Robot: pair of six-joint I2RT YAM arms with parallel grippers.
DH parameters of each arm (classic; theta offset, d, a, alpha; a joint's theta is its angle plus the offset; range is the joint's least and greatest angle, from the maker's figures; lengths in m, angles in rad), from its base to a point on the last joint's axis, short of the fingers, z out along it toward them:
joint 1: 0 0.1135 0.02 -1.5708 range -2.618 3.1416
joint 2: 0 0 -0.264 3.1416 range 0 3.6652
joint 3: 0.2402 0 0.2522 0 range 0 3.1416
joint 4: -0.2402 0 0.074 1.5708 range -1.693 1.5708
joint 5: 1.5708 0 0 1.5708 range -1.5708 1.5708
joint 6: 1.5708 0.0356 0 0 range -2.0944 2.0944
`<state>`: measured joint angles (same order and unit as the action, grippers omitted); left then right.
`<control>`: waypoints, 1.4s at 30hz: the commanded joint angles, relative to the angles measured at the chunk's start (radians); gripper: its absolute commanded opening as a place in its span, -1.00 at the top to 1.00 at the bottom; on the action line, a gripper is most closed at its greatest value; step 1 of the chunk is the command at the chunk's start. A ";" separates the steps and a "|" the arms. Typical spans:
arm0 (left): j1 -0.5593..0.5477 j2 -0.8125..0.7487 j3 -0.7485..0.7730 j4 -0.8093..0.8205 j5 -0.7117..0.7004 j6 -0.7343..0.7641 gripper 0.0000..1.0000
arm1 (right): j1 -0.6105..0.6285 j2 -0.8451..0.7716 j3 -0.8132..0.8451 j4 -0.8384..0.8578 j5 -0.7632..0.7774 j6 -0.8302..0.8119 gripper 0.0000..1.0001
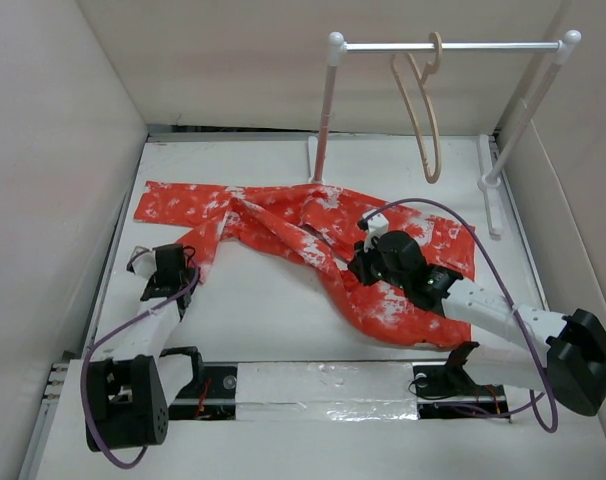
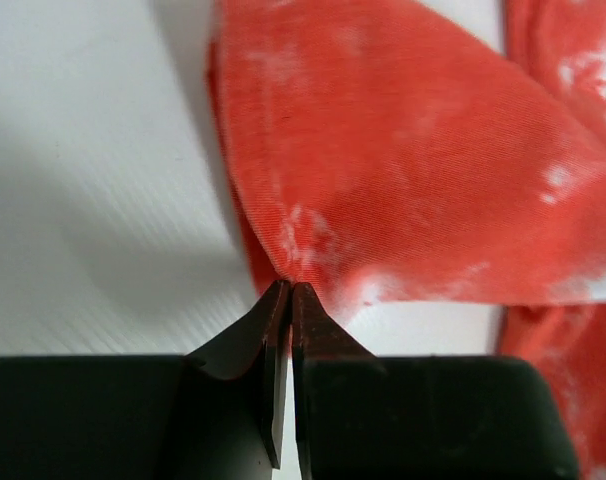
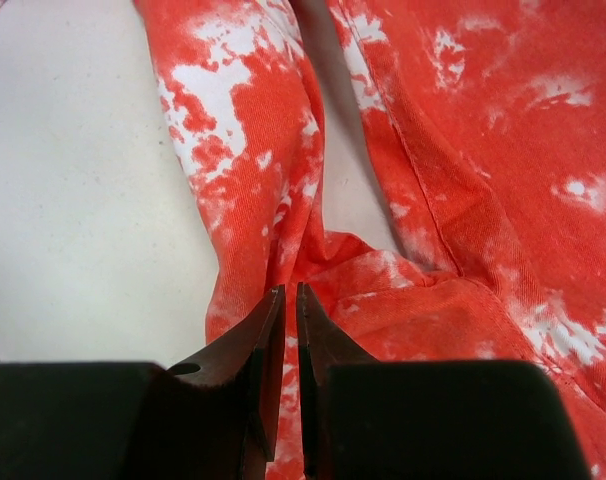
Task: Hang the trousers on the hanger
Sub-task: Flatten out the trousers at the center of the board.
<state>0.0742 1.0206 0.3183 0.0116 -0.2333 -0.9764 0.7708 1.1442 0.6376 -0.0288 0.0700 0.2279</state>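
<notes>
- Top external view, left edge: left gripper (image 1: 171,268), jaws clamped on a leg end of the trousers (image 1: 283,225).
- Mid-table: the trousers lie spread from left edge to right edge.
- Centre-right: right gripper (image 1: 368,262), jaws pinched on a fabric fold.
- Far right corner: hanger (image 1: 423,110) on the rail (image 1: 443,46), well apart.
- Step, as we judge it: both grasps made. Next we spread the trousers flat on the table.

The top camera sat high behind both arm bases, looking down and forward across the whole table (image 1: 273,320), far enough back to take in the rack (image 1: 483,46) at the far end. Each wrist camera looked along its own gripper from very close, with the left gripper (image 2: 288,288) and right gripper (image 3: 290,290) filling the bottom edge. All three views shared the trousers (image 1: 283,215), the wrist ones showing only small patches.
</notes>
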 commanded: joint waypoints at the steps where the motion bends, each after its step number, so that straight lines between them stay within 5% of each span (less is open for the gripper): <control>1: 0.003 -0.104 0.117 -0.106 0.055 0.079 1.00 | -0.007 -0.027 -0.012 0.070 -0.001 -0.004 0.70; 5: 0.003 -0.363 0.302 -0.251 0.052 0.140 1.00 | -0.007 -0.043 -0.015 0.067 0.002 -0.004 0.70; 8: 0.003 -0.409 0.439 -0.372 0.017 0.169 1.00 | -0.007 -0.067 -0.021 0.067 0.005 -0.002 0.70; 12: 0.003 -0.320 0.686 -0.435 -0.031 0.193 1.00 | -0.007 -0.086 -0.021 0.059 0.016 -0.001 0.69; 18: 0.003 -0.117 0.841 -0.397 -0.084 0.173 1.00 | -0.016 -0.107 -0.032 0.049 0.069 0.010 0.69; 25: 0.016 0.039 0.802 -0.354 -0.207 0.151 1.00 | -0.034 -0.112 -0.036 0.043 0.076 0.013 0.68; 33: 0.330 0.121 0.674 -0.234 -0.112 0.240 1.00 | -0.044 -0.055 -0.024 0.044 0.085 0.018 0.67; 36: 0.351 0.173 0.659 -0.216 -0.141 0.260 1.00 | -0.054 -0.051 -0.023 0.046 0.093 0.021 0.62; 38: 0.367 0.215 0.665 -0.217 -0.144 0.263 0.85 | -0.054 -0.054 -0.023 0.035 0.119 0.031 0.51; 41: 0.394 0.217 0.673 -0.236 -0.116 0.248 0.08 | -0.109 -0.060 -0.039 0.032 0.139 0.060 0.23; 42: 0.394 0.201 0.659 -0.214 -0.113 0.248 -0.37 | -0.125 -0.069 -0.045 0.032 0.134 0.067 0.17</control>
<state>0.4519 1.2629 0.9859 -0.2565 -0.3492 -0.7349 0.6861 1.0973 0.6044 -0.0193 0.1612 0.2634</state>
